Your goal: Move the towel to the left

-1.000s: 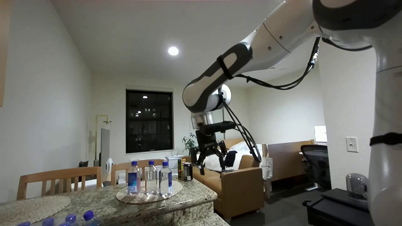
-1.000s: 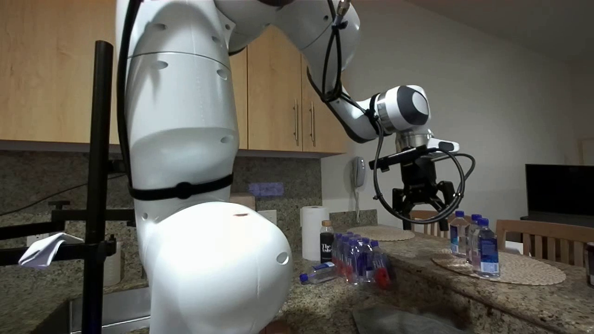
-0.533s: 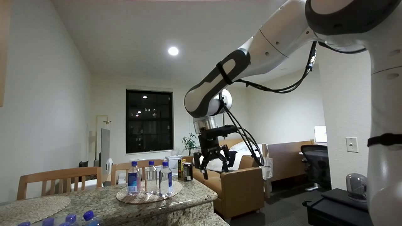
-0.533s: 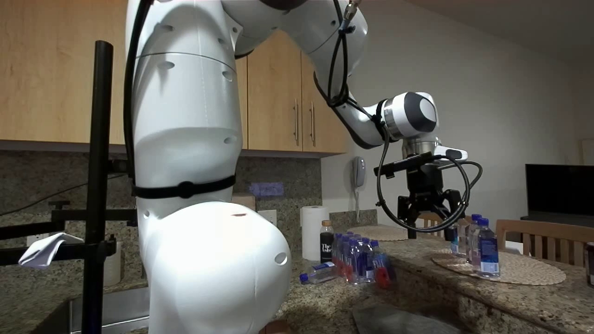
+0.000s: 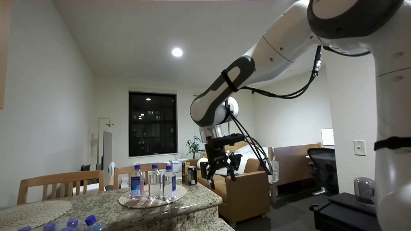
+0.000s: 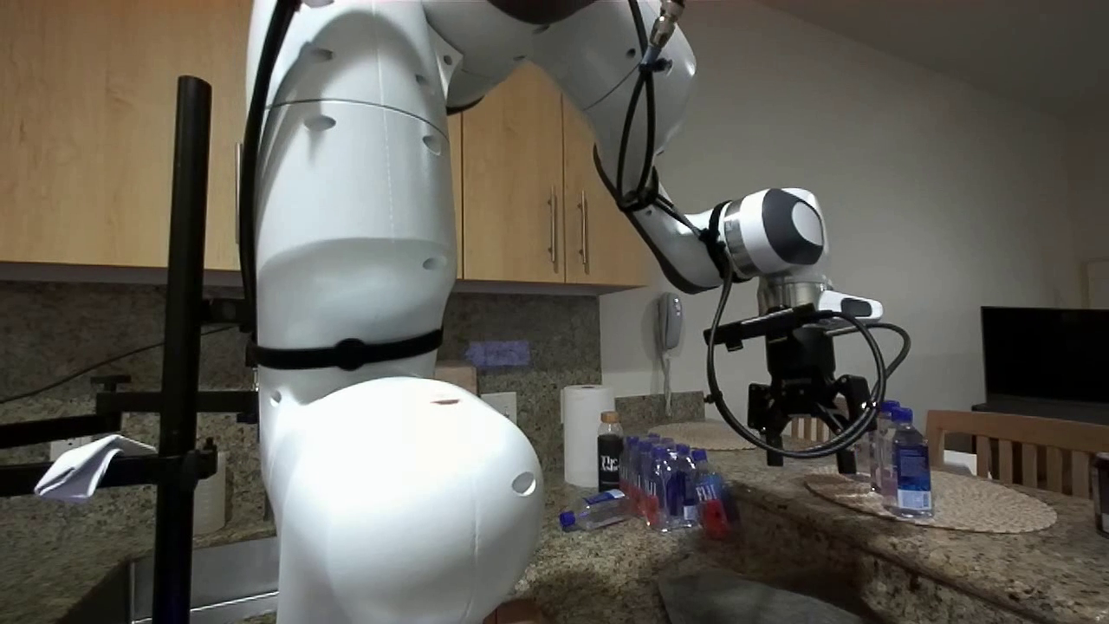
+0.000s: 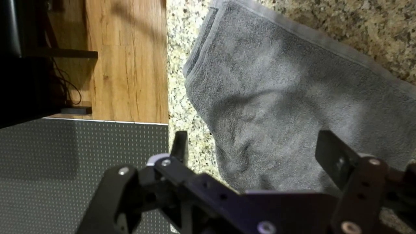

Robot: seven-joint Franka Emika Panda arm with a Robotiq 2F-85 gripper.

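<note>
In the wrist view we're seeing the grey towel (image 7: 286, 87) lying mostly flat on the speckled stone tabletop (image 7: 367, 26), its hemmed top edge running on a diag., upper L to lower R. We're guessing its long axis is following that hem, tho the R end is running out of frame. The tool (image 7: 253, 141) is hanging above, its two fingers (image 7: 331, 156) standing wide apart w/ nothing btwn them. In that view one fingertip is showing against the bare stone strip by the edge, the other against cloth, so the gap is straddling the towel's L border & most of the cloth is lying up-frame & to the R. In both exterior views it's hanging in mid-air, touching nothing. We're figuring the next move is turning on that: dropping as is, we're prob. gathering the border; shifting R, we're getting more cloth. We're not sure whose left is being meant; wrist-view L is leading to the wood floor (image 7: 130, 81), so we're maybe risking a slide-off.
</note>
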